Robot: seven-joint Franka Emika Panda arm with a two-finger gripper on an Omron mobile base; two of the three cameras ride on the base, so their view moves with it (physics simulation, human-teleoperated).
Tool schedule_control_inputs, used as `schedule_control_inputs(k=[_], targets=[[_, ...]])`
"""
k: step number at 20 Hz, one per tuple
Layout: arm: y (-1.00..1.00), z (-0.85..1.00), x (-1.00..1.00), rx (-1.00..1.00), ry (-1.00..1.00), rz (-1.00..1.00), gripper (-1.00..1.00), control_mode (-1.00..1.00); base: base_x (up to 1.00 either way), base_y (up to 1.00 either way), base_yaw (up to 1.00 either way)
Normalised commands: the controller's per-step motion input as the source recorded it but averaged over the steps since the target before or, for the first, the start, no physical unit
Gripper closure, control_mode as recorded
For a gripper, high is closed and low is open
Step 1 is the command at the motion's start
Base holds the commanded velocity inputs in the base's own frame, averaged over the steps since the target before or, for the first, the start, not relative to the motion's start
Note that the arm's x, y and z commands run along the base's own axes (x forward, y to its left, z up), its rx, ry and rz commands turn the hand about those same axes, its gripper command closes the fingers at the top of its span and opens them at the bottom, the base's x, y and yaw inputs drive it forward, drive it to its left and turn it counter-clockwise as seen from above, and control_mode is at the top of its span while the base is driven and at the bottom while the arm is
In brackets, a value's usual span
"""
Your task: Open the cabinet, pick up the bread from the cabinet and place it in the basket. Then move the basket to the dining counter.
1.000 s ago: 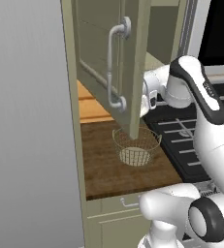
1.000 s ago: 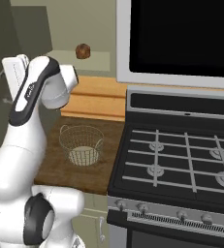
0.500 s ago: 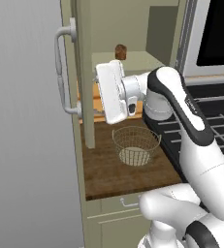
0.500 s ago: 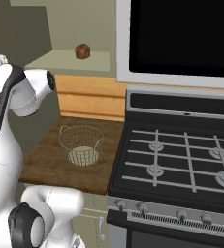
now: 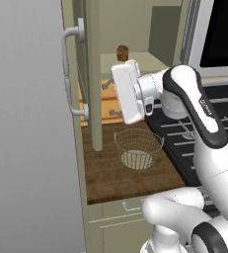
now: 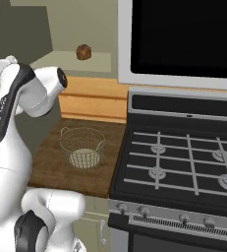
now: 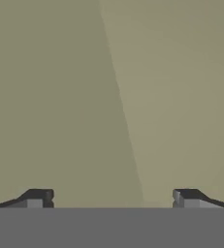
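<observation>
The cabinet door stands swung wide open, edge-on, its curved silver handle facing left. On the cabinet's shelf sits the small orange-brown bread. Below it, the cream wire basket stands on the dark worktop, nothing in it. My gripper hovers between door and shelf, above the basket and below the bread, pointing at the door's inner face. It is open, the fingertips wide apart, holding nothing.
A black stove with burner grates adjoins the worktop on the right, a dark microwave above it. A tall grey panel fills the left. A light wood backsplash runs behind the basket.
The cabinet door swung from partly open to wide open on the left. My hand then drew back a little to the right, away from the door.
</observation>
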Motion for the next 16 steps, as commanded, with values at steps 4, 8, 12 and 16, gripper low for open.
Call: schedule_control_inputs(k=[4,8,12,16], targets=[[-0.77,-0.57,0.15,-0.43,-0.36,0.03,-1.00,-1.00,0.00,0.00,0.00],[-0.67,-0.57,0.03,-0.77,-0.55,0.03,-1.00,-1.00,0.00,0.00,0.00],[-0.59,-0.18,-0.01,-0.78,-0.46,0.03,-1.00,-1.00,0.00,0.00,0.00],[-0.53,0.00,-0.04,-0.66,-0.28,-0.03,-1.00,-1.00,0.00,0.00,0.00]])
